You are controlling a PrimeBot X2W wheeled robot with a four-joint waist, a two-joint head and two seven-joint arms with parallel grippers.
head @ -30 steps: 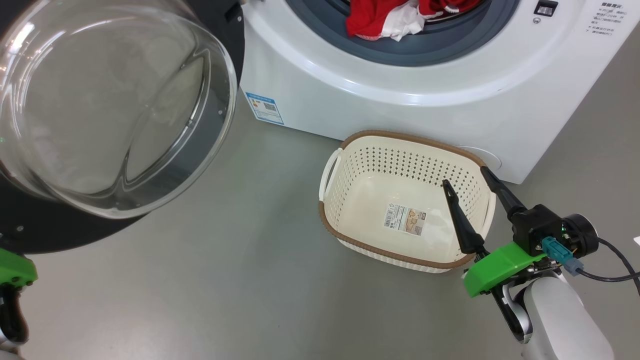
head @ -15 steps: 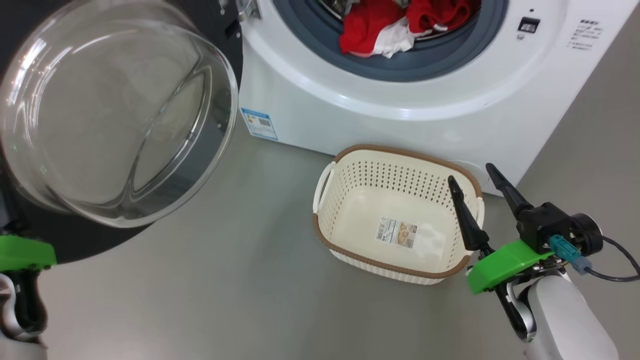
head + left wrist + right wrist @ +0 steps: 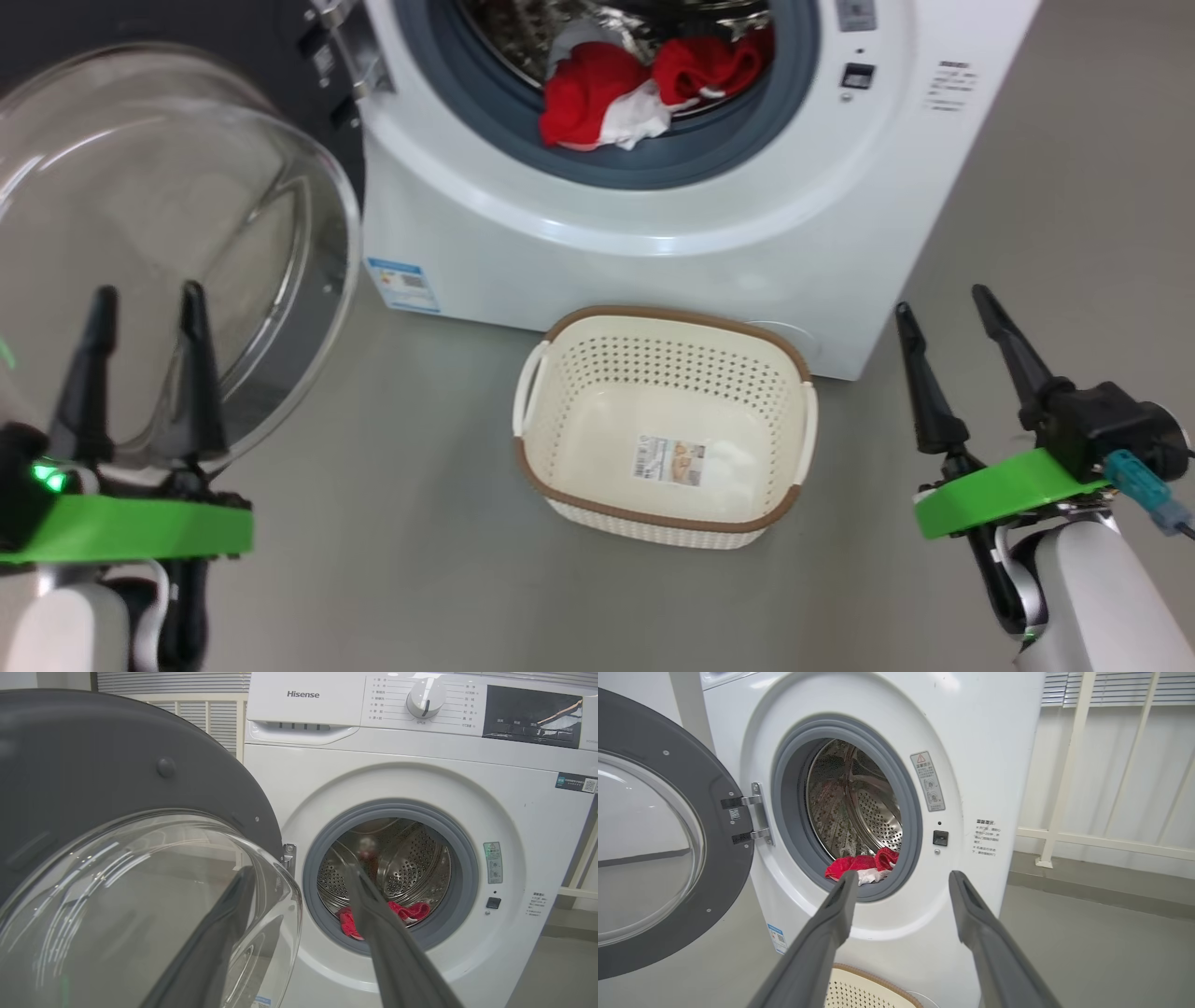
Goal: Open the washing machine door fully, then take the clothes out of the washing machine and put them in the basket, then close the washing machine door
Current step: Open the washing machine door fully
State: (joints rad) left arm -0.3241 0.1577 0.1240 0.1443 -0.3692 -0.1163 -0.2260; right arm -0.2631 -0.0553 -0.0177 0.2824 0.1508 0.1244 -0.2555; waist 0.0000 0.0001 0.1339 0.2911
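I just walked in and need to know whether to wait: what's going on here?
A robot is set to unload the washing machine. Its door is swung wide open to the robot's left, and red and white clothes lie inside. The basket in front of the machine holds nothing but a sticker. The left gripper and right gripper are both open, holding nothing, short of the opening.
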